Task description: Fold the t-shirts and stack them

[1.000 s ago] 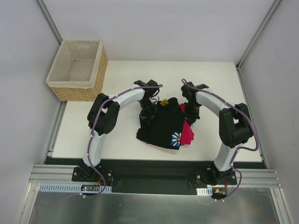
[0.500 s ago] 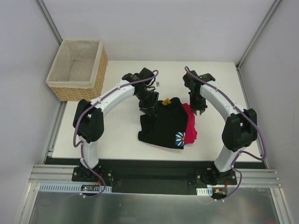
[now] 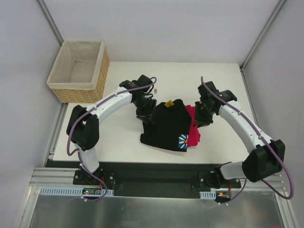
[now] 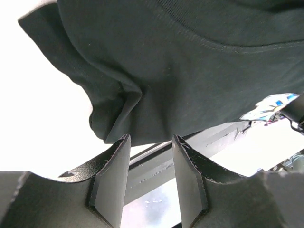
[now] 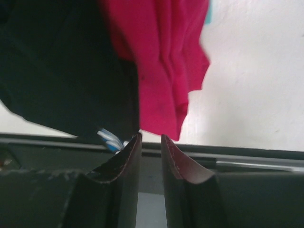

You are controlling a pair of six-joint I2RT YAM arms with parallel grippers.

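Note:
The black t-shirt (image 3: 166, 126) with its daisy print (image 3: 183, 140) lies folded on the table, on top of the pinkish-red t-shirt (image 3: 193, 127), which sticks out along its right side. My left gripper (image 3: 148, 117) is at the black shirt's upper left corner, open and empty; the left wrist view shows black cloth (image 4: 190, 66) just beyond the fingertips (image 4: 118, 145). My right gripper (image 3: 202, 119) is beside the red shirt's right edge, jaws slightly apart and empty; the right wrist view shows red cloth (image 5: 161, 61) and black cloth (image 5: 57, 66) ahead.
A wicker basket (image 3: 80, 70) with pale lining stands at the table's far left corner. A small yellow tag (image 3: 168, 103) shows at the black shirt's top edge. The white table (image 3: 118, 137) ends at a black rail near the arm bases.
Both arms have swung outward and stretched; the right gripper rose beside the red shirt. The left gripper stayed by the black shirt's upper left corner. The shirts barely shifted.

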